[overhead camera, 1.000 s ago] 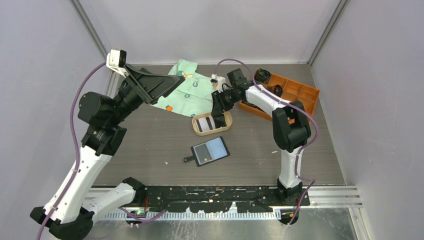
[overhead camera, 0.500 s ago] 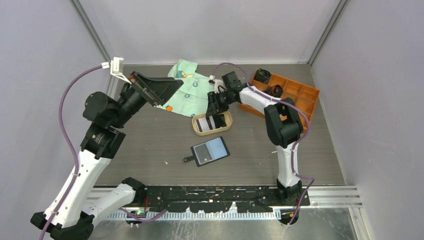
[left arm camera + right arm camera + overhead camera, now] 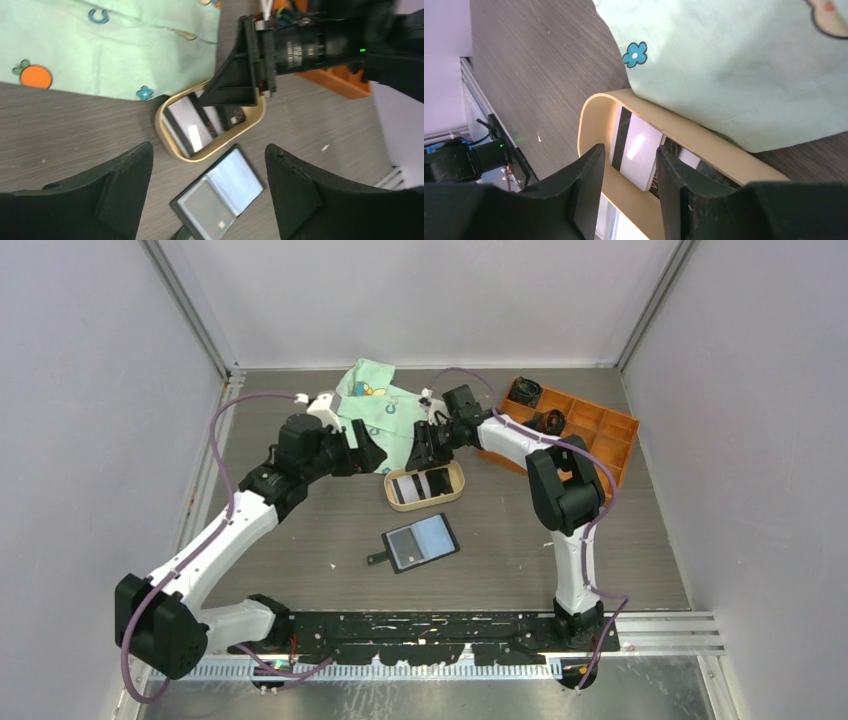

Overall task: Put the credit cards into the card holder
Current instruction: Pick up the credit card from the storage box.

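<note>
Glossy credit cards, smooth tan tray (plastic-looking), soft printed cloth, matt wood-grain table.

So the credit cards are sitting in a loose little stack a bit above the middle of the top view, piled inside a tan oval tray. The one on top is showing whitish-grey with a black stripe running along one long side, and it's leaning up at a tilt rather than lying flat. A darker card is peeking out next to it. The card holder is lying open and flat just below them, near the centre, apart from the cards. It's angled slightly, showing a black border and greyish pockets, one half catching glare, with the snap tab poking out lower left.
</note>
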`<state>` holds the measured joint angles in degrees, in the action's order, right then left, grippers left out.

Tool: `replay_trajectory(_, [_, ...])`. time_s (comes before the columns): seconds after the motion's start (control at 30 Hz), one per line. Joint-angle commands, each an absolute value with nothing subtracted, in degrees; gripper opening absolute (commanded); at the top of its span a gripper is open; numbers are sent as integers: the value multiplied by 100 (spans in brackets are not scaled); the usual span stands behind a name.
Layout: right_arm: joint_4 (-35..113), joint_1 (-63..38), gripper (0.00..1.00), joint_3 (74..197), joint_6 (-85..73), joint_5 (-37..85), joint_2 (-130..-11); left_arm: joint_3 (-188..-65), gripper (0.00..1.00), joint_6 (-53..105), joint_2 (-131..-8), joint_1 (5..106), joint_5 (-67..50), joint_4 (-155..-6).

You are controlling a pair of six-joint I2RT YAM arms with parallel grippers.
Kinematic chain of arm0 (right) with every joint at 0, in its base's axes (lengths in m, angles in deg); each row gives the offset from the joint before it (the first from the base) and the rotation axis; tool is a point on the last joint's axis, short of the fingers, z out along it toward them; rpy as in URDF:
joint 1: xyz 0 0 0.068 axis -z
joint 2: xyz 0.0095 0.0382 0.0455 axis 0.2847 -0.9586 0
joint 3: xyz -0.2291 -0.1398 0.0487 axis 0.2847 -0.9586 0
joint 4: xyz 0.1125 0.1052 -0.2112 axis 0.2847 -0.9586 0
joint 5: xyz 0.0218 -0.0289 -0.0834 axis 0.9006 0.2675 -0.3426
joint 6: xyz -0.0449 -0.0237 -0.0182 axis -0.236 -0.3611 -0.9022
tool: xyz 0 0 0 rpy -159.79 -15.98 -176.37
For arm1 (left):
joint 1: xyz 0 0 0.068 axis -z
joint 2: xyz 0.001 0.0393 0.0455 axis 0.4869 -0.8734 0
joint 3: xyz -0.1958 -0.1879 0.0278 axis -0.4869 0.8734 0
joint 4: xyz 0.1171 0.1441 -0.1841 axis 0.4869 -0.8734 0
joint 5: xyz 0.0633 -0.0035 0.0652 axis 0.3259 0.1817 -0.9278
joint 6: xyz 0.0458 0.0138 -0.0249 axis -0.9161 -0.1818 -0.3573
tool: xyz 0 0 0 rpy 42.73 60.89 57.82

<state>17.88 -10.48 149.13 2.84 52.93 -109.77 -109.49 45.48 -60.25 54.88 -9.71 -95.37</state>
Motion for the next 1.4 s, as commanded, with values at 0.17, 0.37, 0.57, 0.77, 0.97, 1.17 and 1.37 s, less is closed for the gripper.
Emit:
replay_trajectory(0.17, [2186,-1134,47,14634,670,5534,-10983,-11468,76,4512,-6848,5456,-1626,-10261])
replay_trajectory(0.37, [2154,-1156,46,14655,724,5472,-11165,-11648,71,4766,-7527,5459,-1362,-10547])
replay_trajectory(0.57, [2025,-1167,45,14700,694,5408,-11294,-11697,55,4896,-7949,5456,-1101,-10567])
replay_trajectory(0.77, [2079,-1196,42,14699,815,5709,-11343,-11744,48,5007,-8331,5457,-720,-10564])
replay_trajectory(0.97, [2496,-1209,41,14543,1211,6197,-11255,-11827,42,5058,-8631,5461,-406,-10621])
replay_trajectory(1.17, [2928,-1207,39,14441,1629,6618,-11208,-11903,39,5076,-8793,5463,-233,-10698])
replay_trajectory(1.37, [2463,-1199,38,14512,1028,6133,-10992,-11951,37,5059,-8845,5456,-253,-10781])
